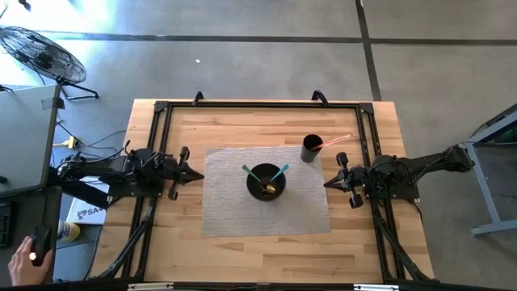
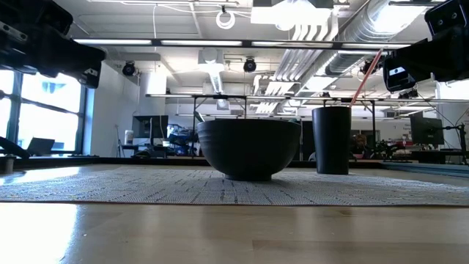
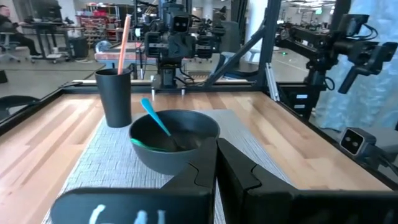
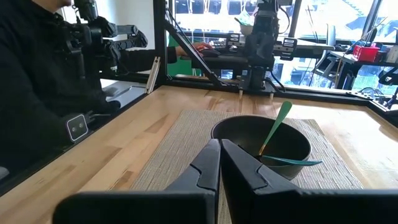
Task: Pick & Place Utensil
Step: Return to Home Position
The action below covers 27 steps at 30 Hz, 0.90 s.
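Note:
A black bowl stands on a grey woven mat at the table's middle. In it lean a green utensil and a teal-blue utensil, and something yellowish lies at its bottom. A black cup stands on the mat's far right corner, a pink stick leaning out of it. My left gripper hovers shut over the mat's left edge, pointing at the bowl. My right gripper hovers shut at the mat's right edge, opposite. The bowl and the bowl show ahead of each wrist.
A black metal frame runs round the tabletop, with rails along both sides. Bare wood lies on the near side of the mat. Off the table are a floor fan and a person's hand at the near left.

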Tool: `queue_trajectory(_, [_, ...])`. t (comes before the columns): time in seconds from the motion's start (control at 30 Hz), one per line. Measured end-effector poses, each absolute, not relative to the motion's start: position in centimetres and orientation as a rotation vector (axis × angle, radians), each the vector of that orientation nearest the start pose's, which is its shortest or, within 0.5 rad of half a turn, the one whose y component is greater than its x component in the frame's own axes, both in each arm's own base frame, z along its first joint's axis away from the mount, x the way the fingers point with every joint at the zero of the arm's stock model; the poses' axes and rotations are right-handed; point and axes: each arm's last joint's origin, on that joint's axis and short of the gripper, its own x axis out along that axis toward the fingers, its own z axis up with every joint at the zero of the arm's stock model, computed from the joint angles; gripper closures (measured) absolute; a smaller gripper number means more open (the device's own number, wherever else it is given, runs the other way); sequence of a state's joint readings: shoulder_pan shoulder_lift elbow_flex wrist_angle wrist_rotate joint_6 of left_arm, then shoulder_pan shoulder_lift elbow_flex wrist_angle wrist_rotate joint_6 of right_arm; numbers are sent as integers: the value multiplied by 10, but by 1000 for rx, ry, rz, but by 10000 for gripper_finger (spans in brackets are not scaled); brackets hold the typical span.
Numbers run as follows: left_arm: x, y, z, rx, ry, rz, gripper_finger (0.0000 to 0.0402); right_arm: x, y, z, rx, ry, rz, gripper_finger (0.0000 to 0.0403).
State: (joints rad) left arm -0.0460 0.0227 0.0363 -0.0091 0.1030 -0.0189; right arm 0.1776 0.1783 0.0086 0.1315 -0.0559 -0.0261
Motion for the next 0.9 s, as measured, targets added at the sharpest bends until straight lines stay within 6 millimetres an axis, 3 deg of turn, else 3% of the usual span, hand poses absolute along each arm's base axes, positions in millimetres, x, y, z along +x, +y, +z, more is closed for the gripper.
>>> queue_trajectory(0.9, [97, -7, 172, -16, 10, -132, 401, 106, 21, 164, -28, 35, 234, 395])
